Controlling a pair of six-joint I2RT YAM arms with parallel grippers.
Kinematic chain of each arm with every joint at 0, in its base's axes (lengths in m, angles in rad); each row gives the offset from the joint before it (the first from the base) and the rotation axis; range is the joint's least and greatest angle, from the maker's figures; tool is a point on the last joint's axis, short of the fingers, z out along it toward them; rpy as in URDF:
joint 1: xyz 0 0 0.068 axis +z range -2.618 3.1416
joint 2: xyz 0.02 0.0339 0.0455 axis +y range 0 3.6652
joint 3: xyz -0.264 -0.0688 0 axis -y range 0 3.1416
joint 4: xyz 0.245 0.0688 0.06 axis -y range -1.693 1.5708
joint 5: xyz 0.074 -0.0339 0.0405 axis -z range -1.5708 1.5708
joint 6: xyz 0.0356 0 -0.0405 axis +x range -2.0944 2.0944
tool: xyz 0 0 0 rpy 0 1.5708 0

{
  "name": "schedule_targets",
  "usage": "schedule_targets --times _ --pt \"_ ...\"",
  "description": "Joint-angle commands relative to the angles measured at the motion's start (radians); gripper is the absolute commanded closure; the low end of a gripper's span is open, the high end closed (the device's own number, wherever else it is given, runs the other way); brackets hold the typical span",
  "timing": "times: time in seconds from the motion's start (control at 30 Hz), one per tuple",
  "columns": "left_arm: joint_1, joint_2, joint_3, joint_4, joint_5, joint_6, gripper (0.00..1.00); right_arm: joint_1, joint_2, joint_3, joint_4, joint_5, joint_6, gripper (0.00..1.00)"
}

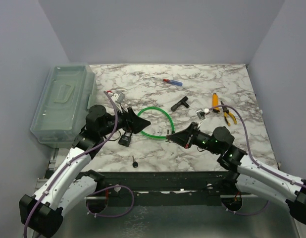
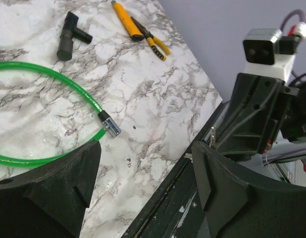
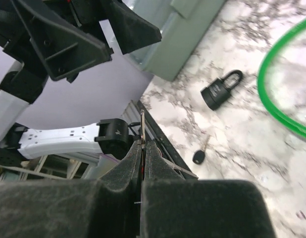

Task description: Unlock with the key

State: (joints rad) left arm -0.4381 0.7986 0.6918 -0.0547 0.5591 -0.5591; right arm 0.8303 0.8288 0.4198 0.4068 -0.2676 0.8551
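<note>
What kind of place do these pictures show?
Probably a robot test cell in a lab: the left arm and right arm are mounted at the near edge of a marble-patterned table, plain walls enclose it, and a padlock and pliers lie loose.

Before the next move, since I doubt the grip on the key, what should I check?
1. The right gripper, jaws shut on the key: ok.
2. The left gripper, jaws open and empty: ok.
3. The padlock lying in view on the table: ok.
4. The padlock steadied by a gripper: not ok, neither touches it.
5. Keyhole turned toward the key: cannot tell.
</note>
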Motion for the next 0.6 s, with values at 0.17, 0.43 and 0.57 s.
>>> schedule_targets --times 0.17,0.43,0.57 --pt "-0.116 0.149 0.075 -0.083 -0.194 -0.033 0.23 -0.006 -0.171 0.016 -0.474 0.258 -0.015 1.00" --pt "-0.343 0.350 0.205 -0.158 -0.529 -0.072 0.27 -0.390 0.014 0.172 -0.550 -0.087 -0.113 1.00" --pt "-0.388 0.468 0.279 -0.199 -0.635 -0.127 0.31 -0.599 0.069 0.180 -0.497 -0.335 -0.090 1.00"
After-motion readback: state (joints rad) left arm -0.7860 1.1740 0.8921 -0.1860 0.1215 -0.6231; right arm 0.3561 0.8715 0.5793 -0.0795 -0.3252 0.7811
